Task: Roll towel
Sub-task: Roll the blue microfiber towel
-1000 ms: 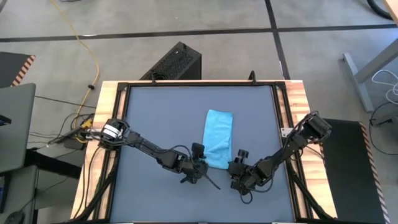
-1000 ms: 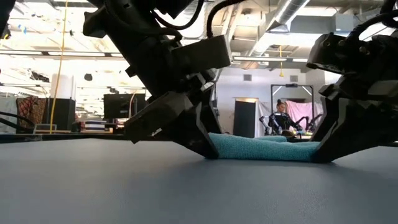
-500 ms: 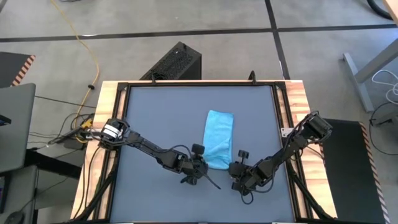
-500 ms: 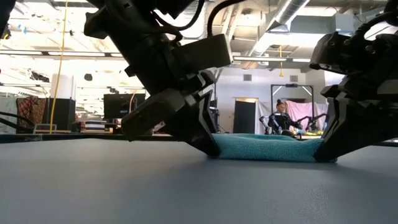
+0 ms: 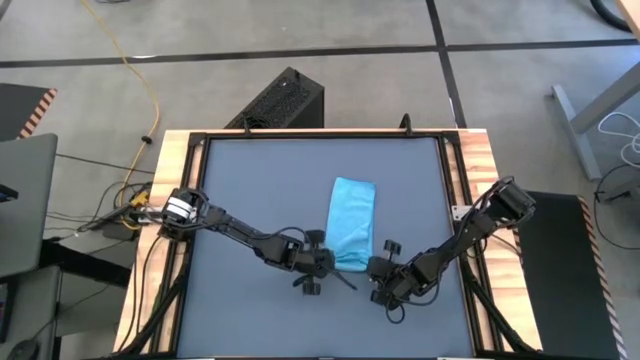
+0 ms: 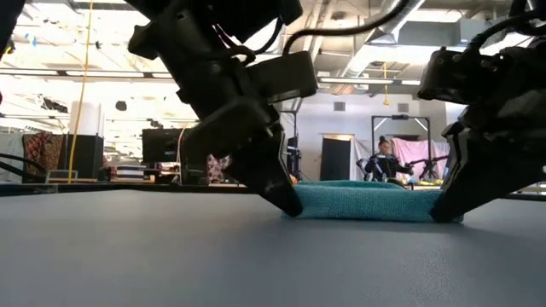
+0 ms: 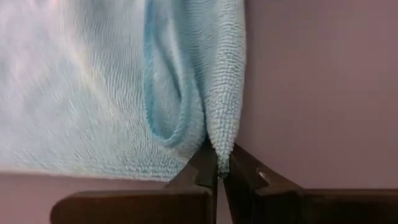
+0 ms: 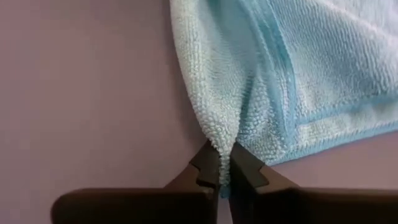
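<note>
both hands pinch the towel (image 5: 352, 222) by its near corners.

floor (image 5: 300, 35): grey, dark seams | yellow cable (image 5: 140, 70) | black box (image 5: 285, 100) | ceiling ducts (image 6: 401, 17)

Robot body: two dark, slender jointed arms.
Left arm (image 5: 235, 232) carries a silver-white band near its base; right arm (image 5: 470, 235) is dark all over, with thin black cables looped along both. Each ends in two dark, tapered wedge-shaped fingers (image 7: 205, 171), matte, with bevelled edges.
</note>
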Robot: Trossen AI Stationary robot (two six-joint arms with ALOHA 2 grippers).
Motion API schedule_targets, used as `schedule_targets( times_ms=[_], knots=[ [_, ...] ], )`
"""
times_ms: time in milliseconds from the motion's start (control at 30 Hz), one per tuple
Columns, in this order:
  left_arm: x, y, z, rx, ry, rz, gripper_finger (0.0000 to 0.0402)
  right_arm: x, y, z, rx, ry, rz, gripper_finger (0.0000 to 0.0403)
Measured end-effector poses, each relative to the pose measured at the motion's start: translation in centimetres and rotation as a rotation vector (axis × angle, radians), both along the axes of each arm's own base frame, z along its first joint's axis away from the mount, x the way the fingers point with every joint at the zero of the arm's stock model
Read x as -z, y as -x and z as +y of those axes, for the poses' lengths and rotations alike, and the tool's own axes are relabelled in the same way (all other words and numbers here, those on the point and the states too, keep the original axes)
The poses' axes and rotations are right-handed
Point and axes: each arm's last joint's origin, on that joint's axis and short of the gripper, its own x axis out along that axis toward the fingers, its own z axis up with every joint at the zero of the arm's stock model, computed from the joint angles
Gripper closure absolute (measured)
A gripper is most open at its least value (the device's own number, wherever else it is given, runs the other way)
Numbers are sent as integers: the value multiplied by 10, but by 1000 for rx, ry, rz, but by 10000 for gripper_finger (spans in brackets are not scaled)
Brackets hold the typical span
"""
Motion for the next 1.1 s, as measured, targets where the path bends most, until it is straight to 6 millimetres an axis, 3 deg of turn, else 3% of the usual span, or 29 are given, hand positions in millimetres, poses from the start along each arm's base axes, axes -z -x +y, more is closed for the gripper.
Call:
schedule_targets(
  times_ms=[267, 567, 833, 1100],
  knots=[
    [-2, -4, 2, -58, 264, 13, 401, -11, 1, -1, 14, -153, 26, 385],
    [-3, -4, 0, -103, 341, 16, 401, -17, -2, -6, 46, -250, 46, 382],
    [-26, 1, -2, -94, 271, -54, 401, -30, -5, -17, 74, -281, 17, 383],
    [-22, 3, 4, -148, 377, 12, 401, -32, -10, -26, 103, -312, 30, 383]
  ],
)
